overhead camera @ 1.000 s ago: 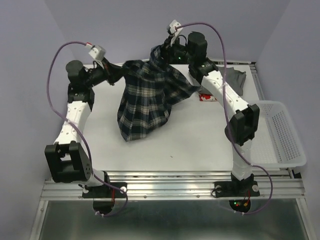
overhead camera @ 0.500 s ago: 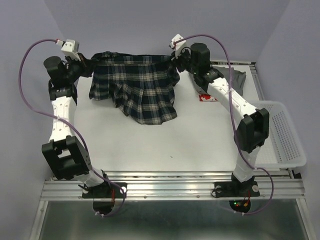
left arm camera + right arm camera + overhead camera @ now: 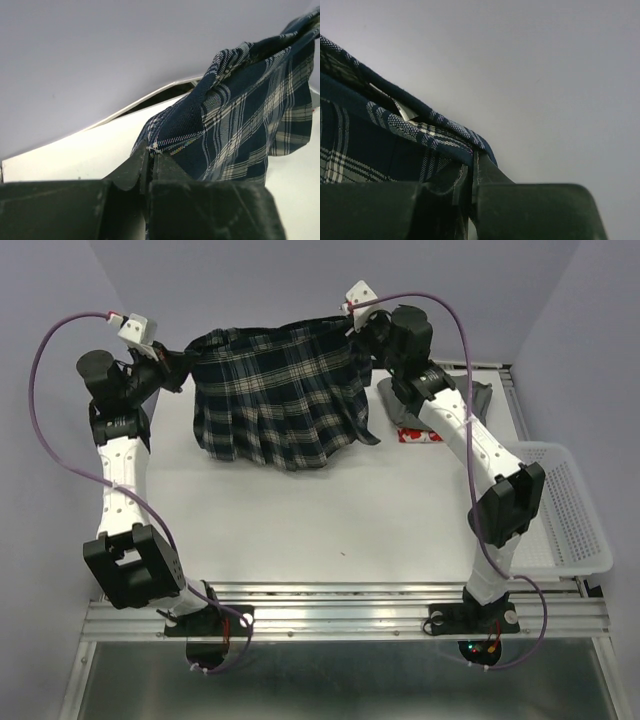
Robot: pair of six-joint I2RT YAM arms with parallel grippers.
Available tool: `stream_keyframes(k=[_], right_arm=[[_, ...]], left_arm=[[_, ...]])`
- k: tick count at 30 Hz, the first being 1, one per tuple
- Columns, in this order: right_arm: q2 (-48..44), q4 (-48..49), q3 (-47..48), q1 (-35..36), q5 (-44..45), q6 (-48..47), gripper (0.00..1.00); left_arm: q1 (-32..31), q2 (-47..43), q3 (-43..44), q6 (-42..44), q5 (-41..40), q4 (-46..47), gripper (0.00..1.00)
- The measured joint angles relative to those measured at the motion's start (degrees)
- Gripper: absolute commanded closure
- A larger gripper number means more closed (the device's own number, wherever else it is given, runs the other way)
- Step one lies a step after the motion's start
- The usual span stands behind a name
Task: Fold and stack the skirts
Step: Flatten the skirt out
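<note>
Plaid skirt [image 3: 280, 400] now hangs spread wide at 12 o'clock, no longer bunched; your left pincer [image 3: 184, 367] and right pincer [image 3: 354, 338] clamp its waistband, ready to lay it flat.

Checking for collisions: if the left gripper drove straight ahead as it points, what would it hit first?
The left gripper would first push into the plaid skirt it pinches; beyond, depth unclear.

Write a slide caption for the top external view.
The plaid skirt, held spread wide above the table by left gripper and right gripper.
</note>
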Motion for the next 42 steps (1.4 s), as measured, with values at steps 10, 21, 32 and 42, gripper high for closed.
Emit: stream_keyframes(k=[10, 21, 32, 42], right_arm=[[8.2, 10.3, 8.8, 0.2, 4.0, -4.7, 0.99], [39.8, 22.8, 33.4, -1.7, 8.0, -8.9, 0.99], [34.9, 38.4, 30.3, -4.3, 0.7, -2.7, 0.99], [8.1, 59.9, -31.1, -5.7, -21.4, -11.7, 0.99]], left_arm=[[-0.4, -0.9, 1.1, -3.8, 1.9, 4.1, 1.0], [-4.4, 21.7, 12.5, -5.5, -6.3, 9.2, 1.0], [-5.7, 29.2, 28.6, -6.8, -9.4, 23.7, 1.0], [-3.4, 5.1, -19.1, 21.3, -2.2, 32.5, 0.57]])
